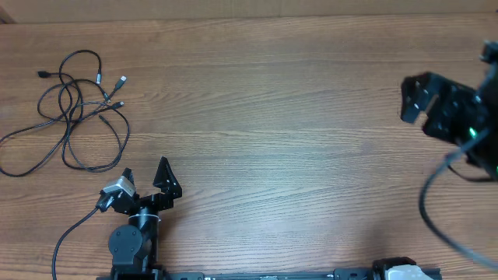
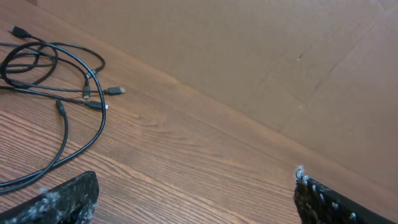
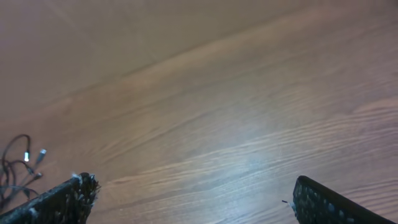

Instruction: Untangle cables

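Observation:
The cables (image 1: pixel 74 109) lie in a loose black tangle at the far left of the wooden table, several small plug ends sticking out on the right side. They also show at the upper left of the left wrist view, cables (image 2: pixel 114 91), and small at the lower left of the right wrist view, cables (image 3: pixel 23 157). My left gripper (image 1: pixel 145 167) stands open near the front edge, a little right of and nearer than the tangle, nothing between its fingers (image 2: pixel 74 196). My right gripper (image 1: pixel 452 73) hangs open at the far right, well away from the cables.
A brown board (image 2: pixel 280 62) runs along the table's far edge. Bare wood table (image 1: pixel 280 132) stretches between the two arms. The left arm's thick black cable (image 1: pixel 70 233) trails at the front left, and the right arm's own (image 1: pixel 436 225) at the front right.

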